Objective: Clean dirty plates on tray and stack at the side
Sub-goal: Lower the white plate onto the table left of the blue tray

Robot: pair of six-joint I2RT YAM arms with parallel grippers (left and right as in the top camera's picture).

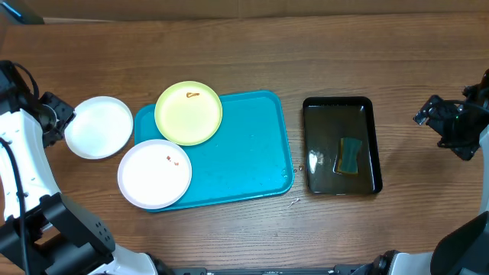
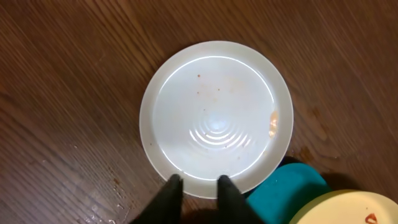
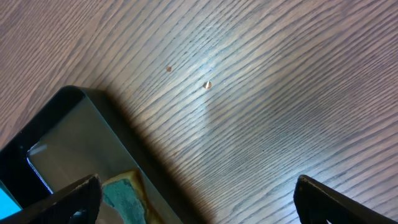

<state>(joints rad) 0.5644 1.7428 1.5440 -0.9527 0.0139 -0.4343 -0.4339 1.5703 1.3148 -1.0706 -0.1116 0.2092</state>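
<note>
One white plate (image 2: 216,118) was seen lying flat on the table (image 1: 244,46), just off the left edge of the blue tray (image 1: 237,145), with a few brown specks and an orange smear near its rim. The left gripper (image 2: 199,183) was held over that plate's near rim, its jaws narrowly parted with nothing pinched between them. The right gripper (image 3: 199,193) was held over bare table beyond the right edge of a black tray (image 1: 325,145), its jaws spread wide and empty. A green sponge (image 1: 350,156) was seen lying in the black tray towards its near right corner. The yellow-green plate (image 1: 189,113), marked with a small brown smear, was found at the blue tray's far left corner, overhanging the rim. A second white plate (image 1: 154,174), with a red smear, was found at the near left corner, also overhanging. The step in hand was judged to be the setting-down of the first plate at the side, with two plates not yet dealt with. The next move was judged to call for the sponge to be picked up and a plate on the blue tray to be steadied for wiping.
</note>
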